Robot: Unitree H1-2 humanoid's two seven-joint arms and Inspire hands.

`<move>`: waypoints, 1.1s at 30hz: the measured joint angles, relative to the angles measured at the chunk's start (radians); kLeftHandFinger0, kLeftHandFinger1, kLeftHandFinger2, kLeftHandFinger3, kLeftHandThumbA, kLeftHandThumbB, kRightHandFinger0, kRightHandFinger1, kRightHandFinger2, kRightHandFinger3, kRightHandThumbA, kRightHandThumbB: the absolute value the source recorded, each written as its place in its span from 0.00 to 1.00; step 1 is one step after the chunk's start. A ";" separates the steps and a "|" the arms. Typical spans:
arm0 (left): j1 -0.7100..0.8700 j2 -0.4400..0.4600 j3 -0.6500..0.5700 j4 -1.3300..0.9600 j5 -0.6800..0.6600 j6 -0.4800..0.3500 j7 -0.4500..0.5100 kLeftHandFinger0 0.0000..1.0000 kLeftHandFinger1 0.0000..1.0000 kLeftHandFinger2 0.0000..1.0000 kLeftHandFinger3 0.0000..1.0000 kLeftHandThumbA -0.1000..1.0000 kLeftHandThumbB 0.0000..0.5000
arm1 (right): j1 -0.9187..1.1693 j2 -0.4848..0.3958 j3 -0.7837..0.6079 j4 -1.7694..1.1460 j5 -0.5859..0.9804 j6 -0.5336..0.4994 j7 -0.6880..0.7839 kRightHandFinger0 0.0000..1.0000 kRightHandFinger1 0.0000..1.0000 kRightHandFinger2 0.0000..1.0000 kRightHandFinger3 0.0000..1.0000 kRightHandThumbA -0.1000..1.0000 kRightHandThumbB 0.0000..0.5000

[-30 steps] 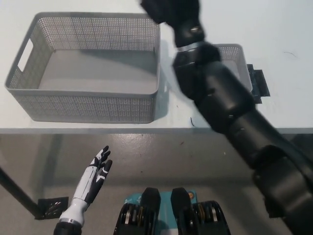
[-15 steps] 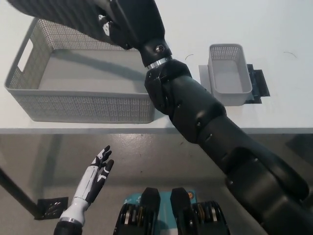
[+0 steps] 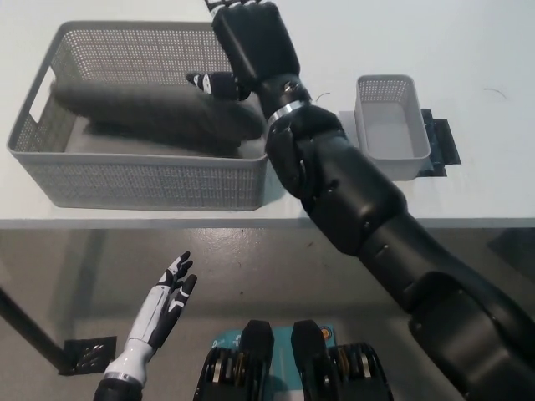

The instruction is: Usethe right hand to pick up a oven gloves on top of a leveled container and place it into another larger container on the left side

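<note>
Black right hand (image 3: 249,42), fingers spread and empty, above large grey perforated plastic basket (image 3: 150,180) containing dark grey oven glove (image 3: 155,113); white left hand (image 3: 163,305) open, hanging low.

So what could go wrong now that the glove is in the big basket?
The oven glove looks blurred, so it may not have settled; its end near the large basket's right wall could hang over. The right hand hovers at the basket's corner and might bump the rim when pulling back. The left hand rests low, open.
</note>
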 measured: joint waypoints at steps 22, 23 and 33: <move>0.000 0.000 -0.002 0.003 0.000 0.001 0.000 1.00 1.00 1.00 1.00 1.00 0.92 | 0.041 -0.163 -0.383 -0.591 0.433 0.040 0.202 1.00 1.00 1.00 1.00 1.00 0.62; 0.000 0.000 -0.002 0.003 0.000 0.002 0.000 1.00 1.00 1.00 1.00 1.00 0.91 | 0.042 -0.178 -0.399 -0.624 0.452 0.042 0.204 1.00 1.00 1.00 1.00 1.00 0.64; 0.000 0.000 -0.004 0.017 0.000 0.003 0.000 1.00 1.00 1.00 1.00 1.00 0.90 | 0.157 -0.304 -0.537 -0.960 0.581 0.054 0.217 1.00 1.00 1.00 1.00 1.00 0.74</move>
